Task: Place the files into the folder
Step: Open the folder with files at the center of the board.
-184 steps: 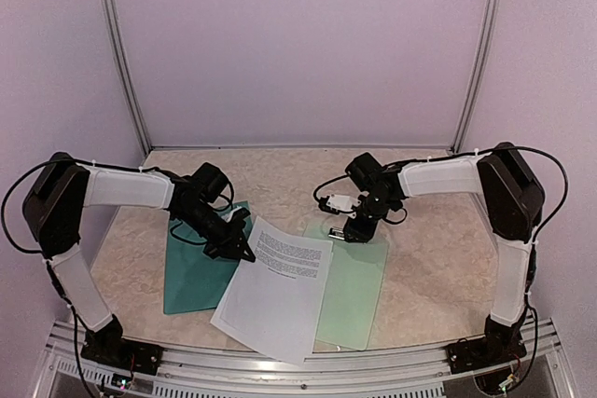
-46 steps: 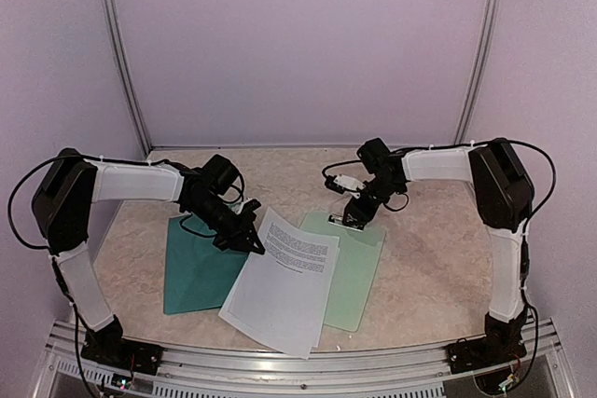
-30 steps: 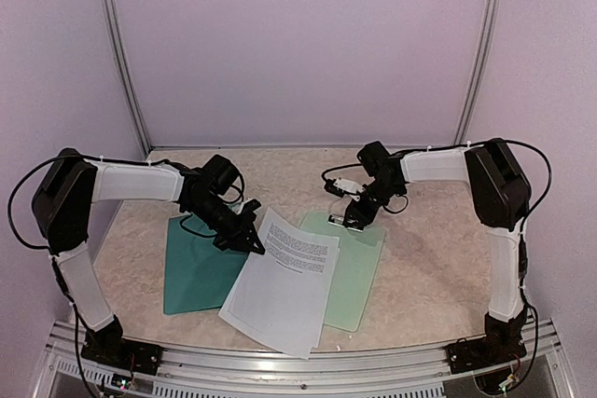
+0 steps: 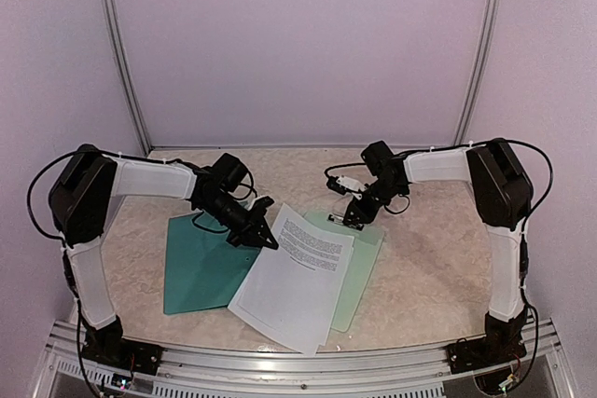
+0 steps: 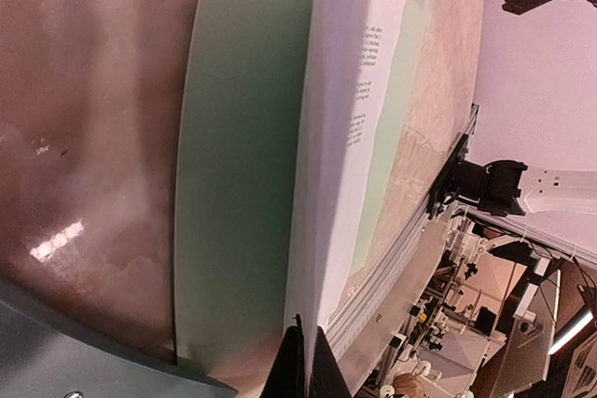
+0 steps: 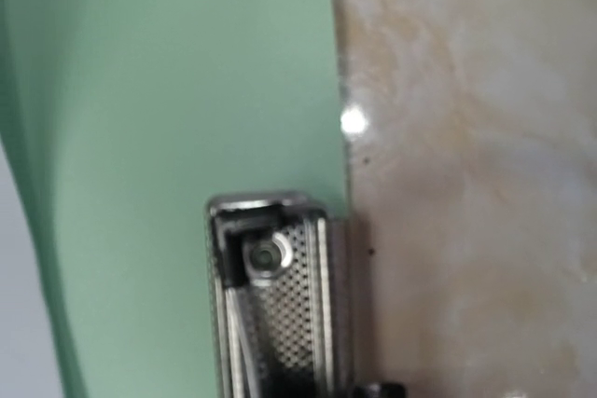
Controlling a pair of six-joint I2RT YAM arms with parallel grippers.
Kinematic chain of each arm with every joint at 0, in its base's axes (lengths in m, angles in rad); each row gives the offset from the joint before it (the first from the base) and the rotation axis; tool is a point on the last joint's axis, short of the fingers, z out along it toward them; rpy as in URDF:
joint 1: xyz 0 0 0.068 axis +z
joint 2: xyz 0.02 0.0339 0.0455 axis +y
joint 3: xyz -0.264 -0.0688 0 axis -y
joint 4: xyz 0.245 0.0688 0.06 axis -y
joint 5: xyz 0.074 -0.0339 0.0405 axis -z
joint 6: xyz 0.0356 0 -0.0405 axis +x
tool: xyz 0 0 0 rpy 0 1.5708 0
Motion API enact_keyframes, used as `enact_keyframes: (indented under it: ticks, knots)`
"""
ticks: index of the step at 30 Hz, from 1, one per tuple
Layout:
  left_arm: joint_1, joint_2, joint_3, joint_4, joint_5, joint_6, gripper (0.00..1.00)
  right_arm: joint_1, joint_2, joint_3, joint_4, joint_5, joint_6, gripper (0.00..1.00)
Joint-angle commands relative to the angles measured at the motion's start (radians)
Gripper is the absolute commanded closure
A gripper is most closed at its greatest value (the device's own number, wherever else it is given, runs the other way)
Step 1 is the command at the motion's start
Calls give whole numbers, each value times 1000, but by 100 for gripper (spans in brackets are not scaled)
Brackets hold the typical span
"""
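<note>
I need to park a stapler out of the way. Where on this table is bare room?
Widest bare patch: right of the clipboard, toward the right arm. The rear strip along the back wall is free too, and a narrow strip left of the folder. Crowded: the middle, where the files overlap the clipboard, with the left gripper and right gripper there.

Folder (image 4: 198, 275) and clipboard (image 4: 362, 263) on marbled table (image 4: 434, 263)

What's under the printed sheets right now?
The mint clipboard lies under the right side of the files; its right strip and clip end show, and its left part beneath the raised sheets. From above, its left part is covered, as is whether the folder runs beneath.
</note>
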Motion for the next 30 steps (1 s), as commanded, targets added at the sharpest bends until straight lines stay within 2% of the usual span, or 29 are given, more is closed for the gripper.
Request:
enact_keyframes:
  ticks: [1,6,16,30]
  knots:
    - [6,56,46,54,97,2,100,-5,12,-31,-39,-28,42,100]
    - [12,118,85,88,161,-5,100,-4,2,-21,-45,-44,57,100]
    - [26,210,167,84,191,-37,100,-5,-4,-16,-53,-54,63,100]
    - [32,284,188,86,271,-77,100,-4,-25,-10,-54,-51,71,100]
